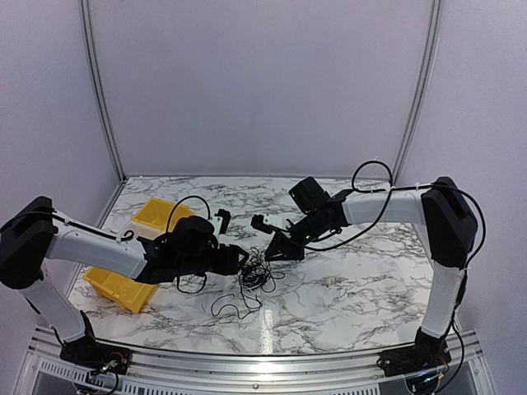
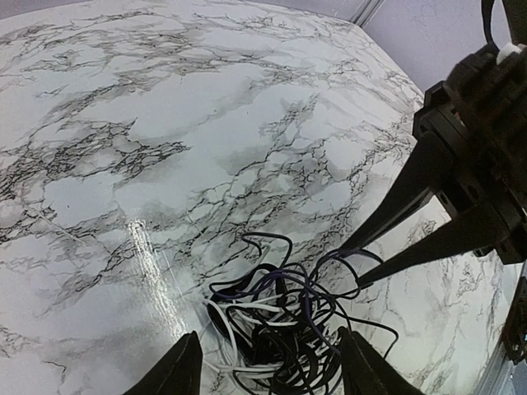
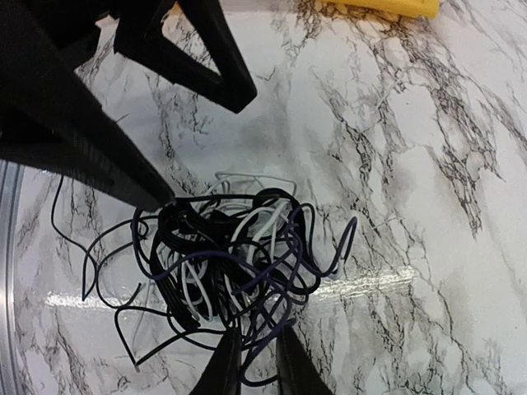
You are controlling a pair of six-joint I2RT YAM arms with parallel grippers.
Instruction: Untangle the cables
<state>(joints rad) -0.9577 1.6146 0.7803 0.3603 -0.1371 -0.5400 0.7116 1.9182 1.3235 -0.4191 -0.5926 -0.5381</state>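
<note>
Cables [image 1: 258,276] heaped at middle of counter [image 1: 362,284], boxed in by left hand [image 1: 240,259] and right hand [image 1: 278,249]; little room between them. Loose loops trail toward near edge. Yellow bins [image 1: 156,216] crowd left side. Arms' wrist cameras [image 1: 221,220] just behind. Right and far counter bare marble, free passage.

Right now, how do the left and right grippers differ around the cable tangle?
The left gripper is spread wide, straddling the cables; the right gripper is nearly closed, strands running between its fingers, though a firm pinch isn't certain. The left gripper reaches in from the left, the right gripper from the far right. Both have fingertips at the same tangle.
</note>
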